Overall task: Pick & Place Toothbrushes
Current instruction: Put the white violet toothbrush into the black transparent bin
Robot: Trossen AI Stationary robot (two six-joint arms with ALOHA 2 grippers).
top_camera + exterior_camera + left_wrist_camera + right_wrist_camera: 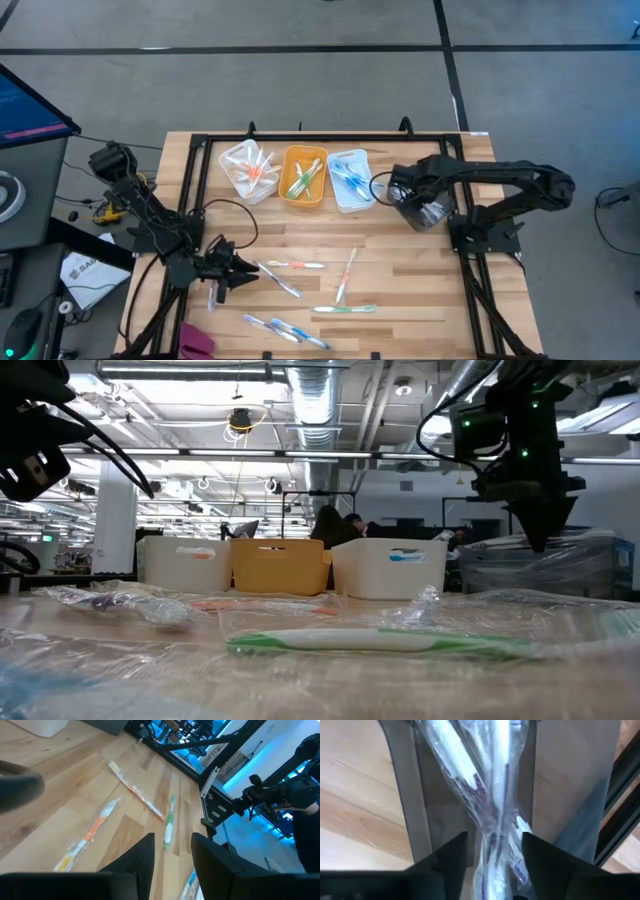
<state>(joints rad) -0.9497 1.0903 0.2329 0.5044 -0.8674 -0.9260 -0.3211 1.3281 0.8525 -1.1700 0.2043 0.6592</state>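
A pale wooden surface edged by a black frame carries three bins in a row: a clear bin, an orange bin and a white bin. Nearer the camera than the orange bin, wrapped toothbrushes lie scattered flat on the wood. Beyond the white bin sits a clear-sided container.

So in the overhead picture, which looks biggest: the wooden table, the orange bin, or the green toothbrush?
1. Wooden table, by far the largest.
2. Orange bin.
3. Green toothbrush, about as long as the bin but far thinner, so the smallest.
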